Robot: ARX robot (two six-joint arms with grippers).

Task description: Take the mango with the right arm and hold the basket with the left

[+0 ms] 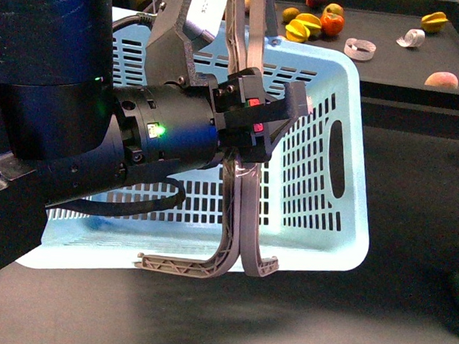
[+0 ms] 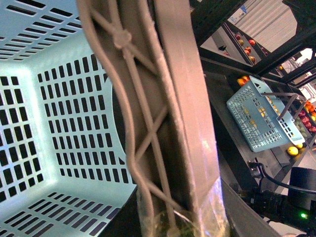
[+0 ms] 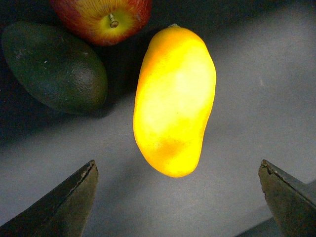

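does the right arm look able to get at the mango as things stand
Probably yes: the mango lies bare, framed by the open right pincer, nothing over it. The avocado and apple crowd one side only.

Front view: the basket [image 1: 312,224] is set in the foreground, its two handles [image 1: 238,219] brought together over its middle and clamped by the left gripper [image 1: 252,115], reached in from the left. Behind it, on a shelf [image 1: 392,69], a fruit cluster [image 1: 313,23] is placed left of two tape rolls [image 1: 360,48] — two more fruits [image 1: 442,79] further right. Right wrist view: the mango [image 3: 174,98] is framed between the spread fingers of the right gripper [image 3: 177,165], untouched, w/ an apple [image 3: 101,17] and another fruit [image 3: 54,66] just beside its far end.
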